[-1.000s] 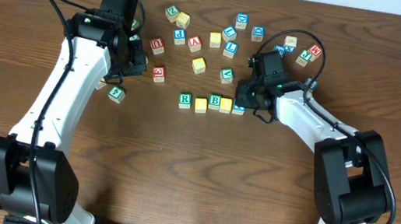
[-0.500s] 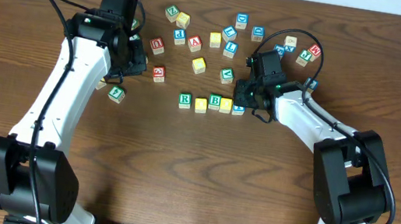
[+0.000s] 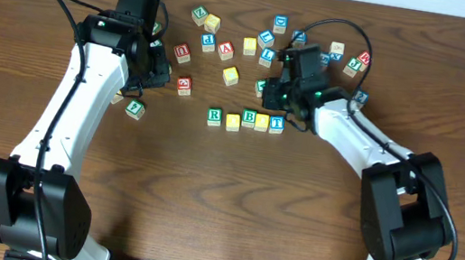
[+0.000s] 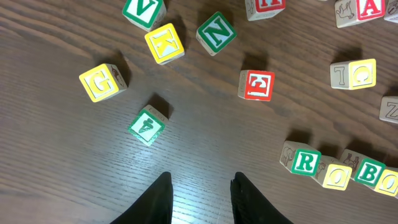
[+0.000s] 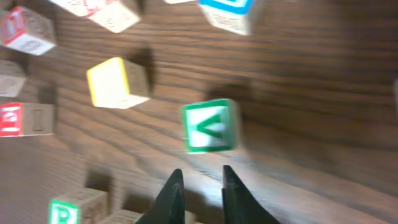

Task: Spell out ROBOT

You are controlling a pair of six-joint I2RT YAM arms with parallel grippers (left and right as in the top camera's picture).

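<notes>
Right of the green R cube (image 3: 214, 115), in one tight line, I read a yellow O cube (image 3: 233, 122), the green B cube (image 3: 250, 117), a second yellow O cube (image 3: 262, 122) and the blue T cube (image 3: 277, 124). That makes ROBOT, spelled mid-table (image 3: 204, 199). I can't tell whether every pair touches. The right gripper (image 5: 200, 190) hangs back and right of R, short of the T end of the line. Overhead, the wrist body hides its fingertips and half covers the green V cube (image 5: 210, 127) just ahead of them. The right wrist view is blurred. Its fingers stand a narrow slit apart with only wood between, gripping nothing. R is clipped at that view's lower left corner, and the other cube faces there are unreadable. The left gripper (image 4: 202, 200) sits well left of R and a bit farther back, its tips buried under the arm from overhead. The left wrist view shows its fingers apart over bare wood, holding nothing. In that view R, O and B show at the right, the second O is cut by the edge, and T falls outside. Loose cubes (image 3: 231, 76) scatter behind R, and several of their letters are too small to read.
</notes>
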